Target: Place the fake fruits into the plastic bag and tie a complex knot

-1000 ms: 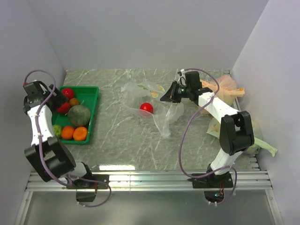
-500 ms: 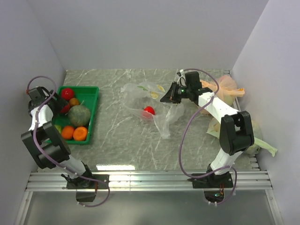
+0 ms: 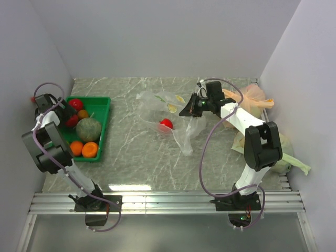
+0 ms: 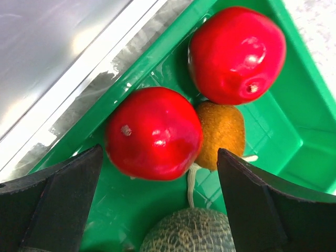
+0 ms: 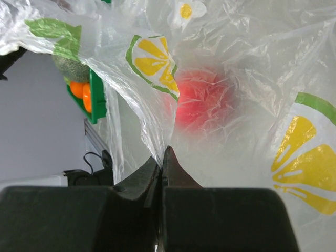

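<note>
Plastic bag (image 3: pixel 181 134), clear with lemon-slice prints, lies crumpled on the marbled table (image 3: pixel 131 152). The right pincer (image 3: pixel 186 109) is clenched on a fold of its film, and the rest of the bag spreads ahead of and below the closed tips. Well to the left, the green tray (image 3: pixel 105 105) sits under the left pincer (image 3: pixel 64 113), whose jaws stand released and wide, grasping nothing. In the tray, the dull green melon (image 3: pixel 88 129) lies just beside that pincer, toward the arm bases, with two orange balls (image 3: pixel 90 149) past it at the tray's near end. From the left wrist, a red ball (image 4: pixel 155 134) shows between the spread fingers, a second red ball (image 4: pixel 236 55) farther ahead, and a small brown fruit (image 4: pixel 223 128) tucked against them. A third red ball (image 3: pixel 166 123) rests inside the bag, just ahead of the right pincer's tips, blurred behind film.
</note>
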Robot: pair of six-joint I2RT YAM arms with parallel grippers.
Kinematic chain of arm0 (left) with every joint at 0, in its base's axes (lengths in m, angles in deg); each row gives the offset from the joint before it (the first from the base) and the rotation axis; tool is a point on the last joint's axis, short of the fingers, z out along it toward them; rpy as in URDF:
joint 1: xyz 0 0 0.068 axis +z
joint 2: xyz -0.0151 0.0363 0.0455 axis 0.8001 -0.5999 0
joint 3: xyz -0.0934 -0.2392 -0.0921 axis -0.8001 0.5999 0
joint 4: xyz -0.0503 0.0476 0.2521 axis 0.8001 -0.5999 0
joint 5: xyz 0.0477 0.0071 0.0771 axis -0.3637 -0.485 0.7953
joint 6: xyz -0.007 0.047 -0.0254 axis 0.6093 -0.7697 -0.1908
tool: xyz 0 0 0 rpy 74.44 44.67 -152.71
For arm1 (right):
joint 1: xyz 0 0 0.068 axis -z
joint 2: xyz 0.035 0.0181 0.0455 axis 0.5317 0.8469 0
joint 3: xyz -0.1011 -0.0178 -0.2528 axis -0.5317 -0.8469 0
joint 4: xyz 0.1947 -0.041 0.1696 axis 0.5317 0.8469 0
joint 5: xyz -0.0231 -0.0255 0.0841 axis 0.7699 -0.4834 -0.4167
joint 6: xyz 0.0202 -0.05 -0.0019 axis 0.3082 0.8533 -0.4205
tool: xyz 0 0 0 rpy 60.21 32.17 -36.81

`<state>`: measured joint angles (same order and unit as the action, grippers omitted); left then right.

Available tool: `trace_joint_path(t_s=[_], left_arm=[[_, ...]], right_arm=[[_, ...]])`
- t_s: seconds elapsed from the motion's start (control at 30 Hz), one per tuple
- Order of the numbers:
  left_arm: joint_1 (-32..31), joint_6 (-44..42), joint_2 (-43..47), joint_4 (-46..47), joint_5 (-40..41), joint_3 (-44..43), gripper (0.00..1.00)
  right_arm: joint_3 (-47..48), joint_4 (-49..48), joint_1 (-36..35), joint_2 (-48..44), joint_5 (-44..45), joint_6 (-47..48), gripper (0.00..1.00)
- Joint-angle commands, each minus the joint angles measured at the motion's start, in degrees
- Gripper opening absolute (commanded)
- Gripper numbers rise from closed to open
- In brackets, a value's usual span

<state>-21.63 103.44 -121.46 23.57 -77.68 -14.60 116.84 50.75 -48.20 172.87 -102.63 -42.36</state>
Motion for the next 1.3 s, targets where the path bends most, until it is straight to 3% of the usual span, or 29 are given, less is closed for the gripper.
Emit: trace_joint_path(t_s=[0.0,0.3,0.43,0.8,0.9,1.1,1.27], left_arm=[[-0.9,0.6,-1.7,2.7,1.8,-1.0,0.96],[-3.1,2.1,-6.3,4.7,5.0,-2.7,0.88],[-3.3,1.7,-5.8,3.7,4.1,-3.5,0.78],[-5.0,-3.8,11.0,0.3,2.0,-0.3,0.55],[-5.6,-6.1,15.0,-1.3,-3.1,-0.2,0.48],[-15.9,-12.6,25.4,-4.4,-22.5,1.5,0.49],[-33.1,-14.0,29.8,-1.7,-27.3,3.9,0.5]], right_arm=[[2.4,0.4,0.3,0.5,-0.9,1.2,0.0],[2.0,0.9,0.3,0.6,-1.0,2.0,0.0],[1.6,0.9,0.5,0.4,-1.3,2.1,0.0],[0.9,-0.4,0.6,-0.4,-1.6,1.2,0.0],[1.1,-0.6,0.7,-0.9,-1.5,1.4,0.0],[2.1,0.3,0.8,-2.2,0.8,2.9,0.0],[1.6,-0.9,0.9,-3.7,2.4,2.2,0.0]])
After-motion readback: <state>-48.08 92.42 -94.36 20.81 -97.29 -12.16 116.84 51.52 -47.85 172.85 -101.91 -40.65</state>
